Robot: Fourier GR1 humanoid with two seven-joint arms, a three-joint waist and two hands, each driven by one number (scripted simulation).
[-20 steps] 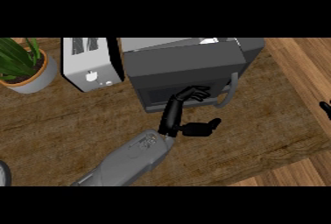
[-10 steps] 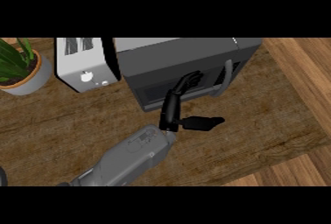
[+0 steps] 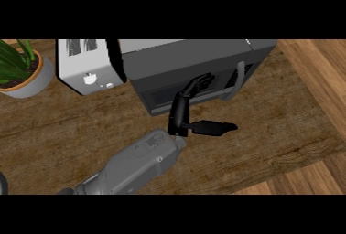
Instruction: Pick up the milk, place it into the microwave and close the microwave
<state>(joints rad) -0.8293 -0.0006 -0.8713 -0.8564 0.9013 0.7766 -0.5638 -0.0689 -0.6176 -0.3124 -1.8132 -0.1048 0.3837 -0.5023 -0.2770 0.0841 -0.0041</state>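
The grey microwave [image 3: 196, 59] stands at the back of the wooden counter, its door with a pale vertical handle [image 3: 236, 82] facing me. My left hand [image 3: 180, 114] reaches up from the lower left. Its straight fingers [image 3: 199, 83] lie against the door front, left of the handle, and the thumb sticks out to the right above the counter. The hand is open and holds nothing. No milk shows anywhere in the head view. My right hand is out of the picture.
A white toaster [image 3: 88, 64] stands just left of the microwave, and a potted plant [image 3: 17, 68] sits at the far left. The counter's edge [image 3: 317, 114] runs diagonally at the right, with wooden floor beyond.
My left hand has barely moved; its fingers still rest on the microwave door. The right hand's tip, seen earlier at the right edge, has gone out of view.
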